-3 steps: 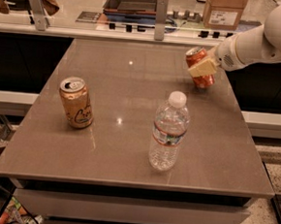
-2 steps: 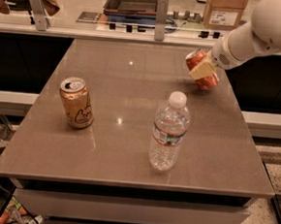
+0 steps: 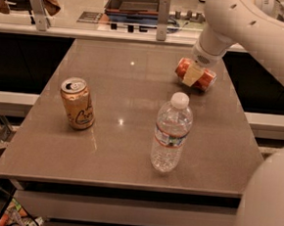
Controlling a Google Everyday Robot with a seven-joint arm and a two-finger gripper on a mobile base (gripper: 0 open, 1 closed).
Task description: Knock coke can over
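The coke can (image 3: 206,80) lies on its side at the bench's (image 3: 124,148) far right corner. The gripper (image 3: 190,76) reaches down from the white arm and rests across the can's middle; whether it clasps the can, I cannot tell. A tan can (image 3: 77,103) and a water bottle (image 3: 171,134) stand upright nearer.

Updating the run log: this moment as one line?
coke can: on its side, far right of table | end effector: at the can | tan can, water bottle: upright
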